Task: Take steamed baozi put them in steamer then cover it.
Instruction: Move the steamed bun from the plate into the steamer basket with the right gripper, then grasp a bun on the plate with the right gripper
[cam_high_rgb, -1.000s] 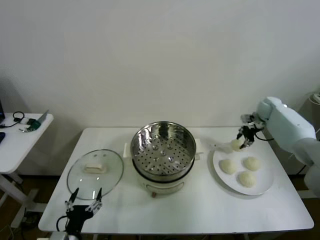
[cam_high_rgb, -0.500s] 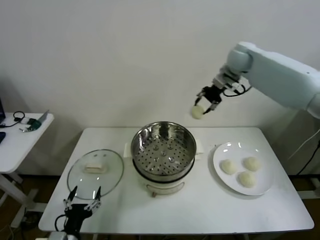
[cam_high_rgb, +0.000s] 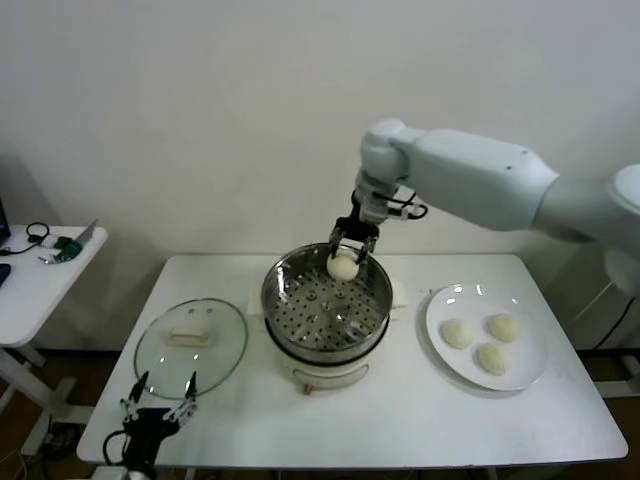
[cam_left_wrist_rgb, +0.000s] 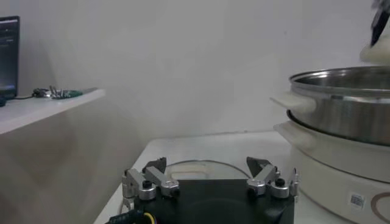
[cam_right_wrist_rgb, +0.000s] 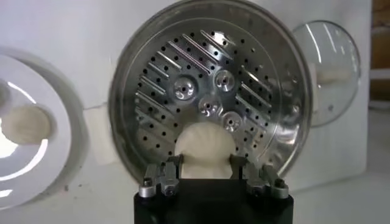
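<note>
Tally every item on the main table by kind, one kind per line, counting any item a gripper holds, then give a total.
Steamed baozi: 4 (one held by the right gripper over the steamer, three on the plate)
Steamer: 1
Cover: 1
Plate: 1
Total: 7

You get bright, even light; glare on the steamer's inner wall at the left, soft shadows, wrist views slightly blurred.
</note>
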